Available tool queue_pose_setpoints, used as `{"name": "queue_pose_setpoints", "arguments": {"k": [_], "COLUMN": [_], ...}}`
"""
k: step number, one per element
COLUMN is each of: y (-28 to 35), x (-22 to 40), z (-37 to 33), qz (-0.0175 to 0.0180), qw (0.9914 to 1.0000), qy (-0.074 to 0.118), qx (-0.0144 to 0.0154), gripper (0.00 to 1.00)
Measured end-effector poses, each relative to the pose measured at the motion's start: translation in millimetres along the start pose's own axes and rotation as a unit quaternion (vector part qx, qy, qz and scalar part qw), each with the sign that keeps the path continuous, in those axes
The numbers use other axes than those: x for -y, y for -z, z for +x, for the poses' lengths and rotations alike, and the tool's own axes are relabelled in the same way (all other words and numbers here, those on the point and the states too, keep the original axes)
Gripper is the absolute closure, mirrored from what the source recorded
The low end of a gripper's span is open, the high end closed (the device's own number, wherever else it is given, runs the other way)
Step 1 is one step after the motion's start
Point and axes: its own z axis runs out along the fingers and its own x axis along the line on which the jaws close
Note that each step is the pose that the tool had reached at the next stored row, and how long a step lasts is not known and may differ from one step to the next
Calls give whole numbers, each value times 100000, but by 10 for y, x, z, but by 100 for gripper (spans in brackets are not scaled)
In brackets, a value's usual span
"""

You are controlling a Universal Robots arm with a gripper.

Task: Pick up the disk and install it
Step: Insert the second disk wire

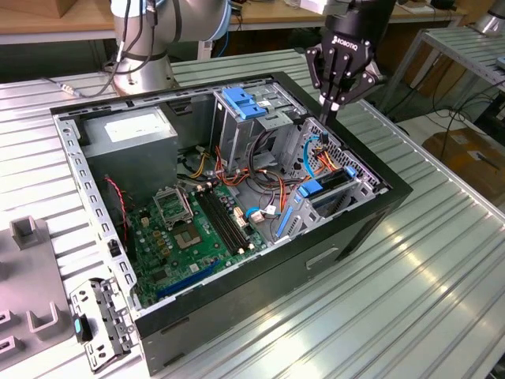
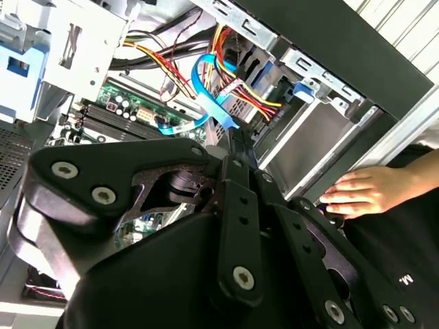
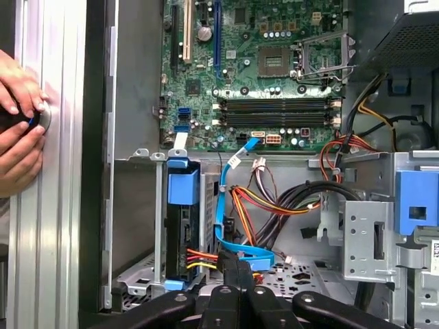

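Claw (image 1: 330, 110): black, hanging over the far corner of the open computer case in the exterior view; its 2 fingers are pressed together to a point, with nothing between them. In the first wrist view (image 3: 236, 264) the closed tips sit just above the orange, yellow and blue cables.
Disk (image 3: 182, 226): seated on edge in the drive bay at the case's front corner, a blue plastic carrier tab over one end and coloured cables at the other. In the exterior view (image 1: 327, 189) it lies in the bay at the case's right side, blue tab showing, below the claw and apart from it.
Computer case (image 1: 339, 237): black tower lying on its side, side panel off, interior facing up.
Motherboard (image 1: 193, 229): green, on the case floor, with an empty processor socket and memory slots.
Power supply (image 1: 130, 130): grey box with a white sticker, in the far corner toward the exterior view's left.
Drive cage (image 1: 245, 118): grey metal, with a blue latch on top, in the middle rear of the case.
Worktop (image 1: 426, 276): ribbed aluminium under the case.
Hands (image 3: 19, 123): a person's 2 hands rest on the worktop beside the case in the first wrist view, fingertips on a small dark object.
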Motion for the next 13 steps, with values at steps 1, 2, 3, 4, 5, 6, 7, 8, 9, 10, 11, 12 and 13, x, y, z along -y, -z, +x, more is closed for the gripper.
{"name": "queue_pose_setpoints", "arguments": {"k": [1,2,3,4,5,6,7,8,9,10,11,12,13], "y": [-6,-19,-32,-50,-65,-85,-104,-117,-117,-117,-118,-118,-118], "x": [0,0,0,1,1,1,1,2,2,2,2,2,2], "z": [-10,-18,-21,-26,-30,-34,-38,-41,-41,-41,-41,-41,-41], "qz": [-3,-4,-2,-5,-4,-4,-4,-6,-1,5,11,18,25], "qw": [100000,100000,100000,100000,100000,100000,100000,100000,100000,100000,100000,100000,100000], "qy": [1,-4,-9,-7,-8,-8,-7,-8,-10,-10,-9,8,15], "qx": [-59,-111,-126,-166,-201,-229,-246,-278,-284,-283,-280,-280,-277], "gripper": [89,89,89,89,89,89,89,89,89,89,89,89,89]}}
